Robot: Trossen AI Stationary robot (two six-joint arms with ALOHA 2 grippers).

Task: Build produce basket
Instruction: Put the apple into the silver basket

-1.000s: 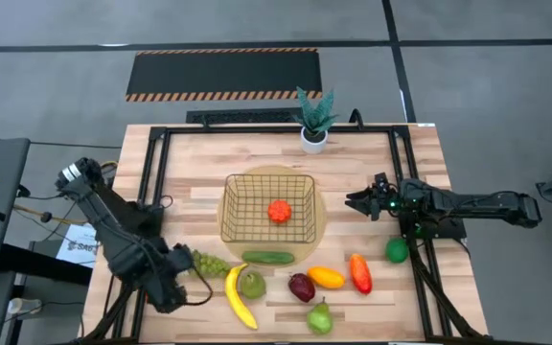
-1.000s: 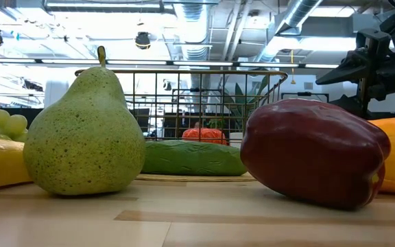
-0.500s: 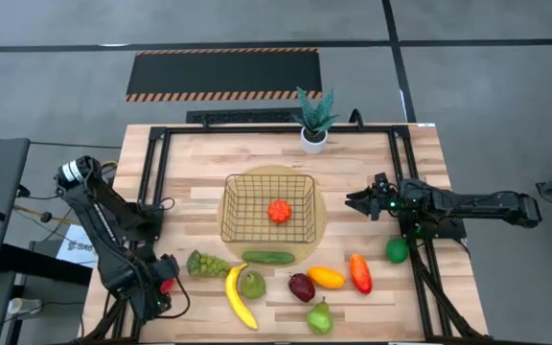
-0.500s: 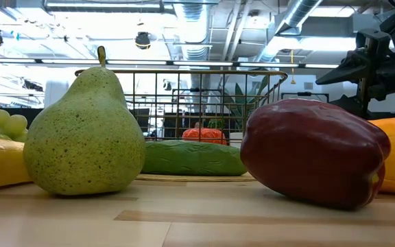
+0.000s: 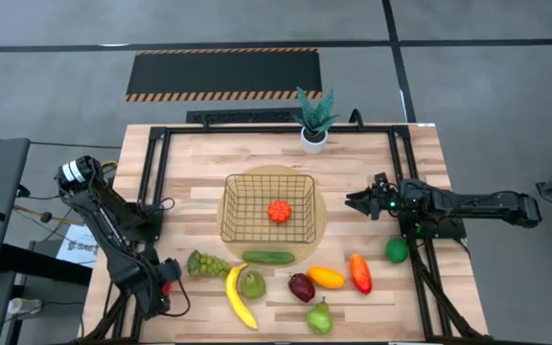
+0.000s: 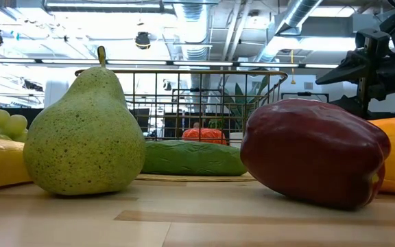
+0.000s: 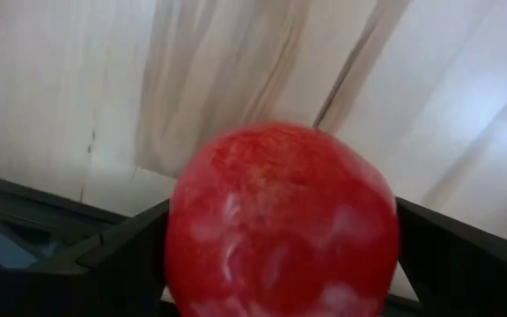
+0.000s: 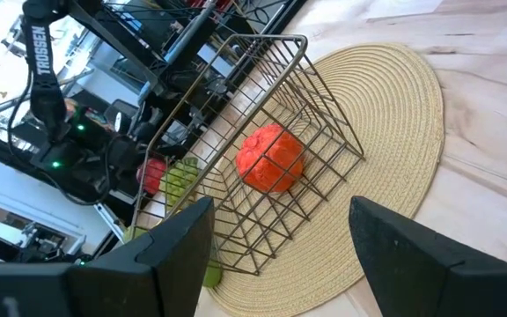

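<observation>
The gold wire basket [image 5: 235, 218] stands on a round tan mat and holds one orange-red piece [image 5: 278, 211]. The other produce lies along the near edge: grapes [image 5: 206, 264], banana [image 5: 238, 299], cucumber [image 5: 267, 257], pear [image 5: 320, 316], a dark red piece [image 5: 301, 287] and others. A red apple [image 7: 280, 220] rests on the table at the near left. My left gripper [image 5: 161, 286] points down over the apple, open, one finger on each side of it. My right gripper [image 5: 353, 202] hangs open to the right of the basket, pointing at it. My left gripper's fingers [image 7: 121, 260] stand close against the red apple's two sides [image 7: 179, 238], coming from above and pointing down. The apple rests on the table. Whether the fingers touch it, I cannot tell.
A potted plant [image 5: 314, 120] stands at the far edge. Black frame rails [image 5: 151, 192] run along the table's left and right sides, close to the left arm. A green fruit [image 5: 397, 250] lies by the right rail. Bare wood shows at the far left.
My left gripper has gone down and toward the table's left edge, away from the grapes, and now stands low over the red apple. Its fingers have stayed open. Nothing on the table has moved.
</observation>
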